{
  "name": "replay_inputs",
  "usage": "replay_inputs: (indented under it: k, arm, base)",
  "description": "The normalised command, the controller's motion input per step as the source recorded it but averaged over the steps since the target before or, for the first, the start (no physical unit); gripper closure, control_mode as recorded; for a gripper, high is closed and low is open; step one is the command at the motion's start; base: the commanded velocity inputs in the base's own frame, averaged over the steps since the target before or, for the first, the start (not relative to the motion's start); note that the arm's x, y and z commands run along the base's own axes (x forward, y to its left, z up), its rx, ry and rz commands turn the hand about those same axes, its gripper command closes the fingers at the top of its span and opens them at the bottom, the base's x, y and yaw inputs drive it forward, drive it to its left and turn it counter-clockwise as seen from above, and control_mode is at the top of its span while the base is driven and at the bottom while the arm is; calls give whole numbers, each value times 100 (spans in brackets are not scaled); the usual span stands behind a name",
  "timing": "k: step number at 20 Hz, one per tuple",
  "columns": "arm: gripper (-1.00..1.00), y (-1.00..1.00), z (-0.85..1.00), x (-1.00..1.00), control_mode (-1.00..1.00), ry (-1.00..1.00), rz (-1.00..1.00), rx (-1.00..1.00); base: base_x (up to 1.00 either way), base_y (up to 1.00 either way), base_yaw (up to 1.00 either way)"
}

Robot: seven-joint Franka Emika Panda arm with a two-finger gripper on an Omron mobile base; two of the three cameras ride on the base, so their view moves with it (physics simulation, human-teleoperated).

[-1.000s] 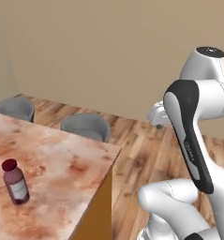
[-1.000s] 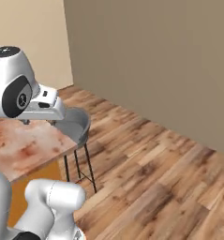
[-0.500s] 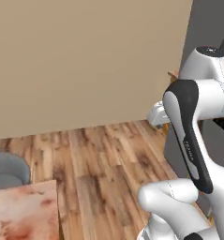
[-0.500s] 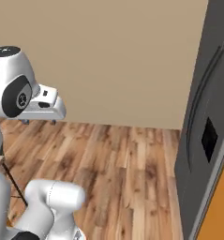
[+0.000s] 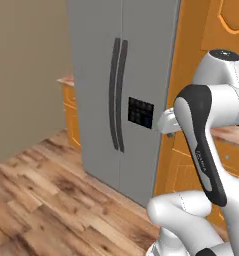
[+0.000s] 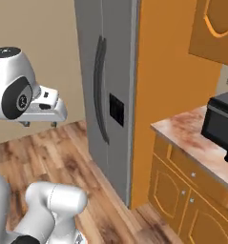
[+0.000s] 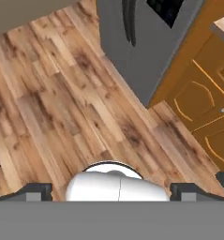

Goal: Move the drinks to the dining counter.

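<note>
Wooden floor (image 5: 36, 200) fills the left of the scene, with a beige wall (image 5: 26, 65) rising behind it. To the right of that stands a tall grey fridge (image 5: 118, 90) with two dark curved handles and a black panel on its door, and beside it an orange cabinet side (image 6: 168, 81). Further right, in the right base view, a marbled worktop (image 6: 189, 136) runs over orange cupboard doors (image 6: 182, 190), with a dark appliance (image 6: 222, 119) standing on it under an orange wall cabinet (image 6: 213, 26).

The gripper (image 6: 38, 124) hangs off the white arm, high over the floor and carrying nothing; its fingers show as short stubs in the right base view. The hand view looks straight down on floor planks, the fridge foot and the cupboards. From the hand view I can tell that the jaws are spread.

Neither drink and no dining table can be seen from here, so the remaining drink must be somewhere outside these views.

The risks, as I judge them: the base is near the fridge and the cupboards, and a wide swing of the arm or a turn of the base could knock the elbow against the fridge door or the cabinet. The marbled worktop could also be mistaken for the dining table, since the tops look alike.
</note>
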Motion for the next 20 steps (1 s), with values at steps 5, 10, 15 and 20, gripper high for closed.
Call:
replay_inputs:
  k: [5, 10, 15, 20]
  arm:
    - [-100, 0, 0, 0, 100, 0, 0, 0]
    - [-100, 0, 0, 0, 100, 0, 0, 0]
    - [-100, 0, 0, 0, 100, 0, 0, 0]
    - [-100, 0, 0, 0, 100, 0, 0, 0]
  base:
    - [1, -11, -95]
    - [26, -17, -75]
    - [56, -16, -59]
    - [100, -6, -5]
